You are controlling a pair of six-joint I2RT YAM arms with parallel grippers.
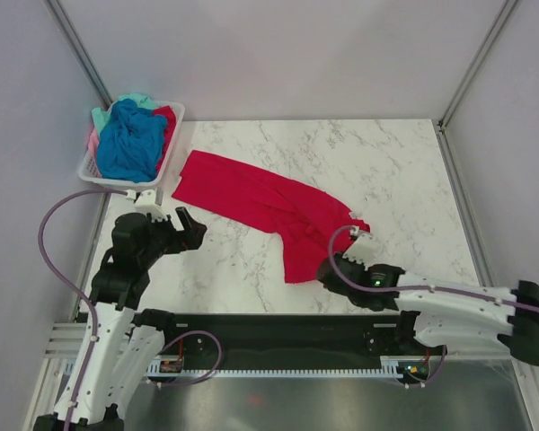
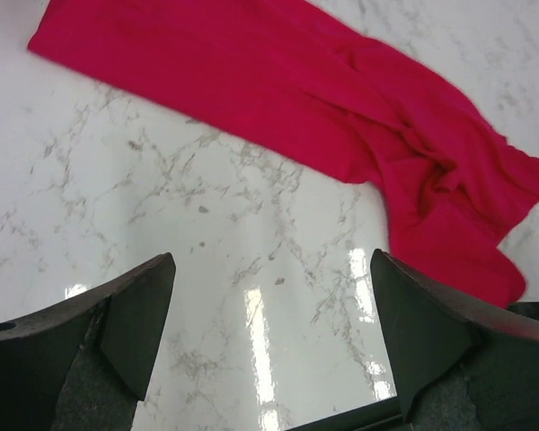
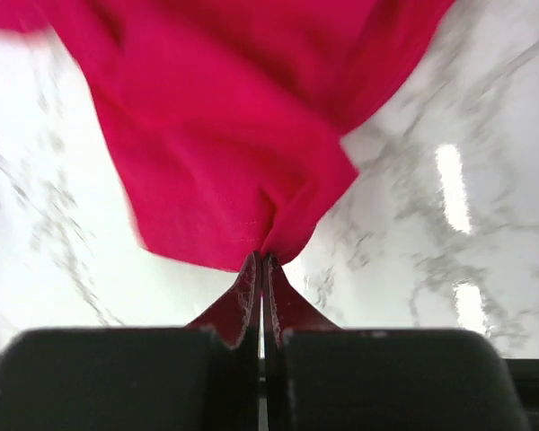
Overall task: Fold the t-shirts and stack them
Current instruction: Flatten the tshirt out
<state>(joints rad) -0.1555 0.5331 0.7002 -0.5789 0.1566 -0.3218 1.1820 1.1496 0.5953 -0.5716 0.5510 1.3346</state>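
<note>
Down at the near edge, the right gripper (image 3: pixel 261 260) is clamped tight, jaws pressed together on a pinch of the crimson t-shirt (image 1: pixel 260 202) at its nearest corner. That arm lies long and low, reaching in from the right side with the wrist almost on the marble table (image 1: pixel 386 171).

Over on the left, the left gripper (image 2: pixel 274 269) hangs wide apart with nothing in it, only bare marble between its fingers. Its arm stands up tall from the base, elbow bent, wrist tipped toward the middle of the table.

Now the shirt itself: spread but rumpled, its long axis runs diagonally, from the pinched end near right up to a flatter end far left. That far-left end lies just beyond the left gripper, so I'd judge the left arm the nearer one for it, with a short reach forward.

Farthest back, the white basket (image 1: pixel 175 117) sits in the left corner, just beside the shirt's far end, holding the blue t-shirt (image 1: pixel 130 144) and others bundled together.
</note>
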